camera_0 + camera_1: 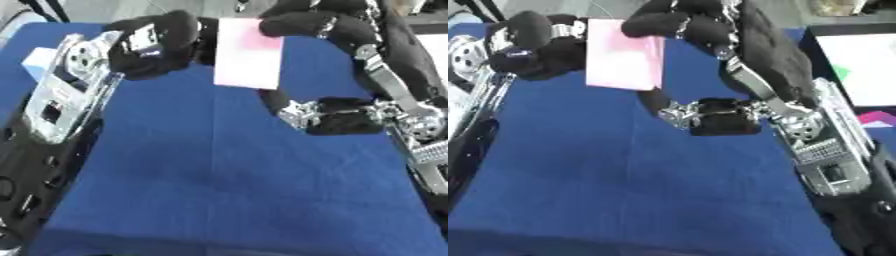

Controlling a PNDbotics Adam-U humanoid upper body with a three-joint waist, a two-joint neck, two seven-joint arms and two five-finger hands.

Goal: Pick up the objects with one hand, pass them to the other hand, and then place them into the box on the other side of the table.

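A flat pink and white packet (248, 52) hangs upright above the far middle of the blue table (219, 165). My right hand (306, 22) comes over from the upper right with its fingers curled over the packet's top right edge. My left hand (162, 42) is at the packet's left edge with curled fingers that touch it. A black and silver part of my right arm (324, 115) lies just below the packet and hides the cloth there.
A light blue and white box (39, 60) shows at the table's left edge behind my left arm. A dark-rimmed white box (859, 70) with green and pink bits stands off the right side. My arms line both sides of the table.
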